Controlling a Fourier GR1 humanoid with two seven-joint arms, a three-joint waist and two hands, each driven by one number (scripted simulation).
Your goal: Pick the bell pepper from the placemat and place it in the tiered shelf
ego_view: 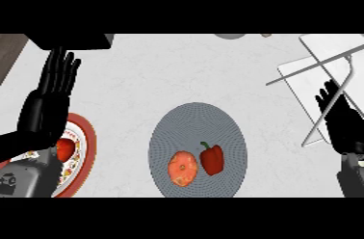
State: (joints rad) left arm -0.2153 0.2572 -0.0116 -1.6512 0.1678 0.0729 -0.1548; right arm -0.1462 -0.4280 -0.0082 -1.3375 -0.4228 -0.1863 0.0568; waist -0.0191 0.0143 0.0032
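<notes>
The right hand stands open at the right edge of the view, fingers straight and pointing far, holding nothing; it shows behind the grey frame of the tiered shelf, which fills the far right corner with pale flat panels. The left hand is likewise open and empty at the left, fingers up, resting above a red-rimmed plate that carries a red round item, perhaps a tomato.

Between the two hands, near the middle of the bench, lies the round grey placemat. On its near half sits the bell pepper, red with a short stem, and just beside it on the left, touching or almost so, an orange round fruit.

The risk, as I judge it, is that neighbour: fingers closing round the pepper could nudge or catch the orange fruit, since little gap shows between them. The shelf's slanted bars may also obstruct the hand on the way in, and the pepper could roll off a panel if set near an edge.

Count: two hands, one placemat, one pepper, one orange fruit, one plate with one red item, one shelf.
</notes>
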